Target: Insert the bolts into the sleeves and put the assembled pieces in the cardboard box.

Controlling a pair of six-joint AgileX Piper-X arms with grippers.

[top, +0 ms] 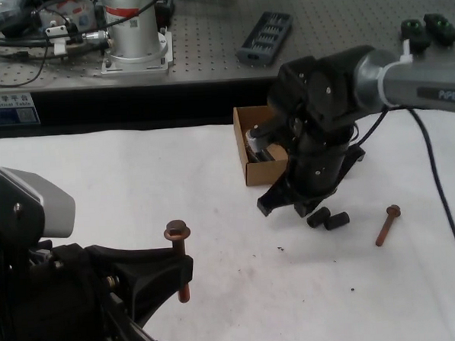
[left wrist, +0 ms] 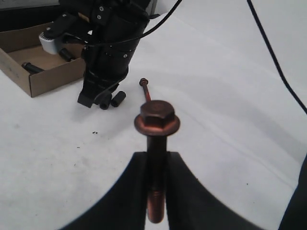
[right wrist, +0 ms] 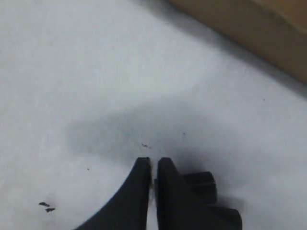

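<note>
My left gripper (left wrist: 156,160) is shut on a copper bolt (left wrist: 159,120), held upright with its hex head on top; in the high view the bolt (top: 179,258) stands at the lower left. My right gripper (right wrist: 153,167) points down at the white cloth, its fingers shut with nothing between them. A black sleeve (right wrist: 204,183) lies just beside one finger. Two black sleeves (top: 328,219) rest on the cloth under the right arm (top: 316,112). A second bolt (top: 387,225) lies flat to their right. The cardboard box (top: 252,173) stands behind the right arm, with dark pieces inside (left wrist: 31,67).
White cloth (top: 241,292) covers the bench. A black cable (top: 438,182) trails from the right arm across the cloth. Behind the cloth is a perforated metal table with a grey post (top: 132,30), a bit case (top: 265,37) and green-black parts (top: 428,30).
</note>
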